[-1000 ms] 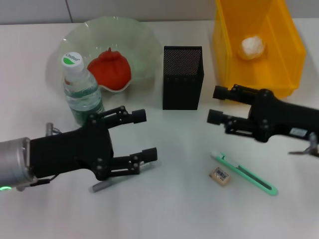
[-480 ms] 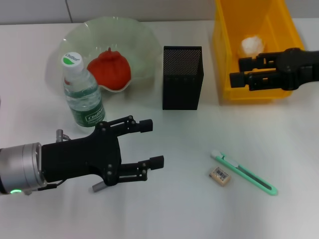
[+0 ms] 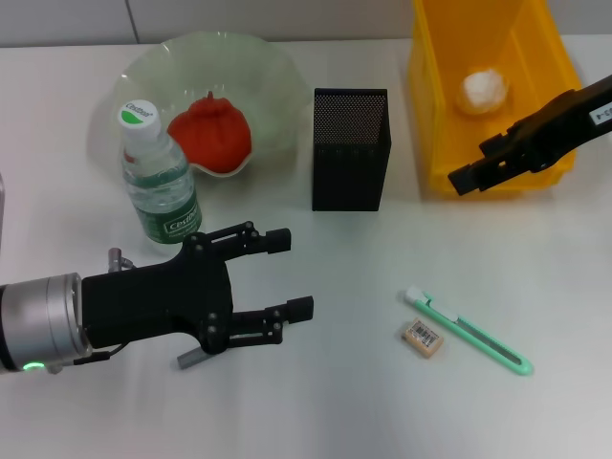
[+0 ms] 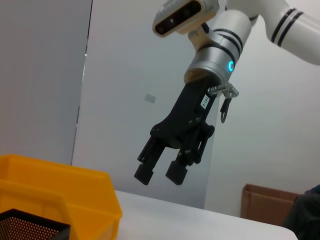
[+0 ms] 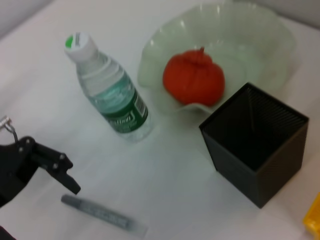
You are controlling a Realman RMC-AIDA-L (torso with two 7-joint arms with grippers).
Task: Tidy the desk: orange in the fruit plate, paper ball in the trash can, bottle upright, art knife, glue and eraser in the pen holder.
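The orange (image 3: 210, 132) lies in the fruit plate (image 3: 191, 48). The bottle (image 3: 158, 182) stands upright in front of the plate. The pen holder (image 3: 351, 148) stands mid-table. The paper ball (image 3: 484, 88) lies in the trash can (image 3: 435, 105). The green art knife (image 3: 469, 330) and the eraser (image 3: 422, 338) lie on the table at front right. My left gripper (image 3: 290, 273) is open and empty, well above the grey glue stick (image 3: 191, 359). My right gripper (image 3: 475, 163) is raised by the trash can's front, fingers apart and empty; it also shows in the left wrist view (image 4: 159, 173).
The right wrist view shows the bottle (image 5: 115, 95), the orange (image 5: 194, 80), the pen holder (image 5: 255, 145), the glue stick (image 5: 102, 215) and one of the left gripper's fingers (image 5: 55, 162). White table surface lies between the pen holder and the art knife.
My right gripper has shifted and turned by the trash can's front, its fingers still apart. My left gripper has edged forward over the glue stick.
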